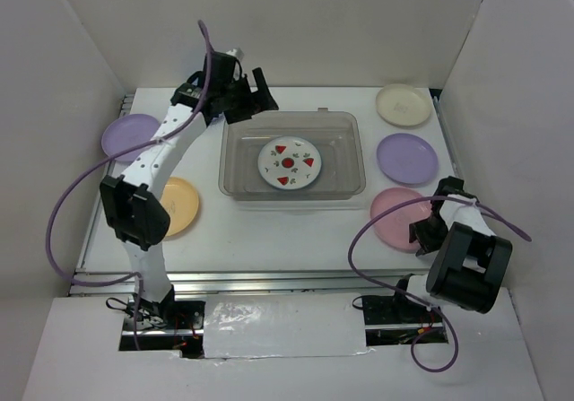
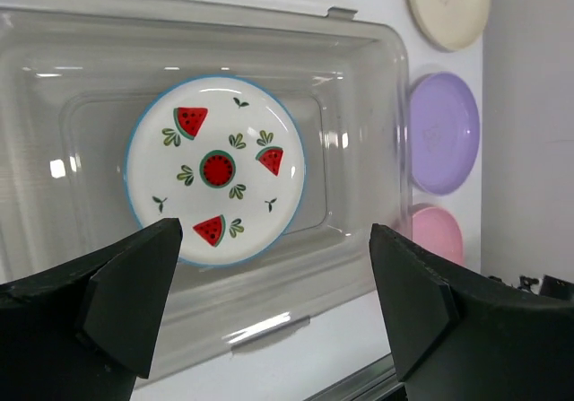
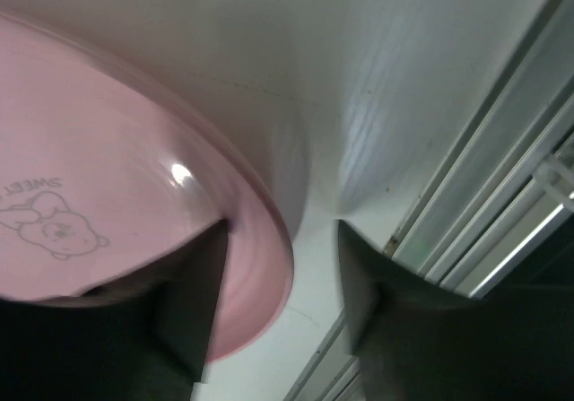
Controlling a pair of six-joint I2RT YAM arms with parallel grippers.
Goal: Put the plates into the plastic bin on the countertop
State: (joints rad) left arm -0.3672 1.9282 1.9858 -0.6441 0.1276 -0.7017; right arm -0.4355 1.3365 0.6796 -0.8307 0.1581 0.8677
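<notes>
Item: clear grey-tinted rectangular plastic bin, centre of the flat white countertop; contents, one white round plate with red watermelon marks, lying flat on the floor of the bin. Outside the bin, all on the countertop: a cream round plate at 2 o'clock, a lavender round plate at 3 o'clock, a pink round plate at 4 o'clock, a yellow-orange round plate at 8 o'clock, and a second lavender plate at 9 o'clock. The left gripper hung at the bin's 11 o'clock corner, jaws wide apart and empty. The right gripper straddled the pink plate's near rim, jaws apart, the outer finger not touching. Step judged in hand: seizing the pink plate. Next move would call for clamping the rim, lifting and carrying toward 10 o'clock over the bin.
</notes>
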